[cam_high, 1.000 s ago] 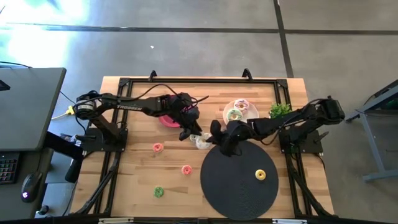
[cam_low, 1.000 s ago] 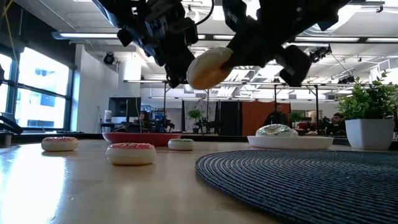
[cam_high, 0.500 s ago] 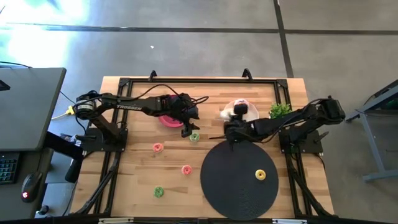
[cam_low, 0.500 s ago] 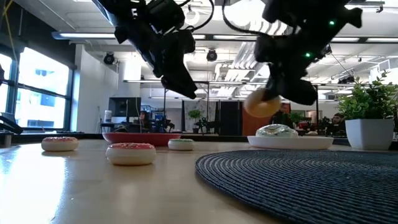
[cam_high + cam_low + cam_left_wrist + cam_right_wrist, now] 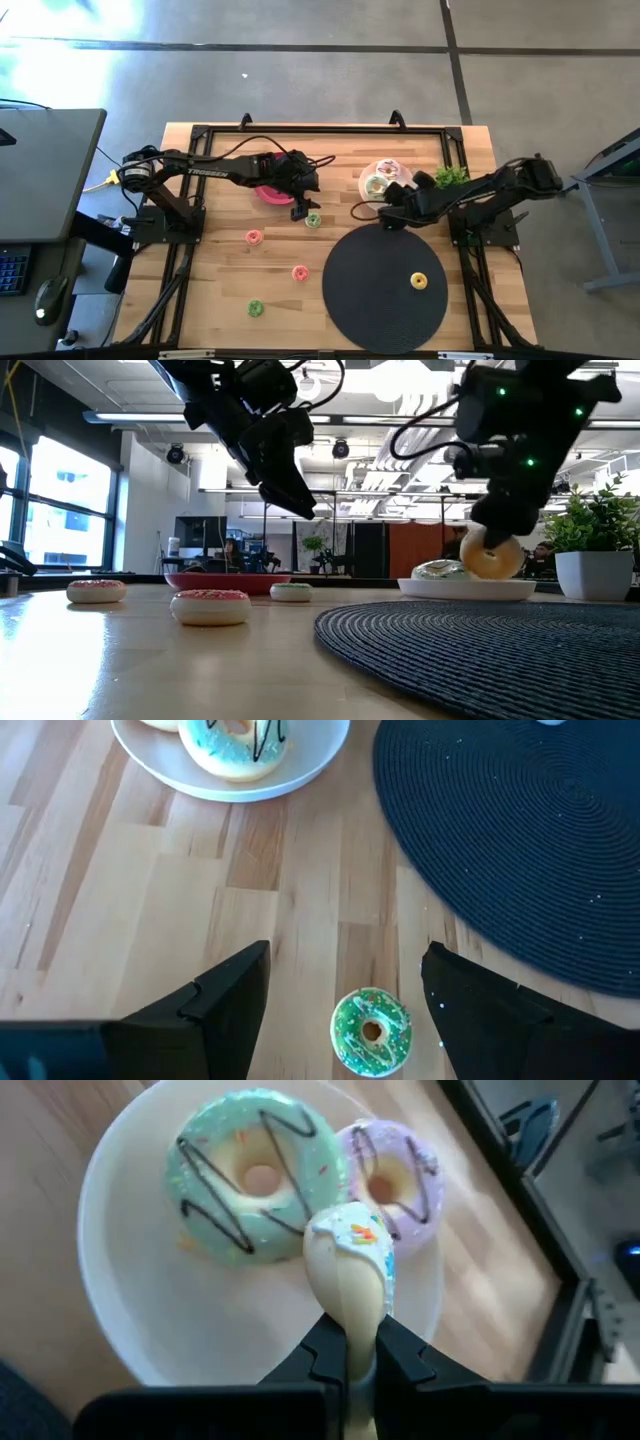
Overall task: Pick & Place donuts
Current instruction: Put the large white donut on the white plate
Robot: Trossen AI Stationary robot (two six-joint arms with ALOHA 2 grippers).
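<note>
My right gripper (image 5: 350, 1355) is shut on a white-frosted donut (image 5: 348, 1265) over the white plate (image 5: 130, 1320) at the far right, also seen from the side (image 5: 490, 555). On that plate lie a green-frosted donut (image 5: 250, 1180) and a pink-frosted donut (image 5: 395, 1180). My left gripper (image 5: 345, 955) hovers open near mid-table, with a tiny green donut (image 5: 371, 1030) lying flat on the wood below it. More tiny donuts lie on the table: two pink (image 5: 253, 237) (image 5: 300, 272) and one green (image 5: 255, 308). A yellow one (image 5: 419, 281) lies on the black disc (image 5: 385, 300). My right gripper pinches the white-frosted donut's ring (image 5: 350, 1315) between its two fingers, one on the frosted face and one on the plain underside. The fingers slant down toward the plate. The donut stands on edge beyond the fingertips, close over the white plate (image 5: 465, 589).
A pink plate (image 5: 268, 194) sits behind my left gripper (image 5: 303, 207). A potted plant (image 5: 450, 176) stands right of the white plate, close to my right arm. A black frame runs along the table's far edge and sides. Bare wood lies at the near left.
My left gripper has opened, let go of the white-frosted donut and drawn back a little, uncovering the tiny green donut. My right gripper has carried that donut from mid-table toward the far right and down, over the white plate.
</note>
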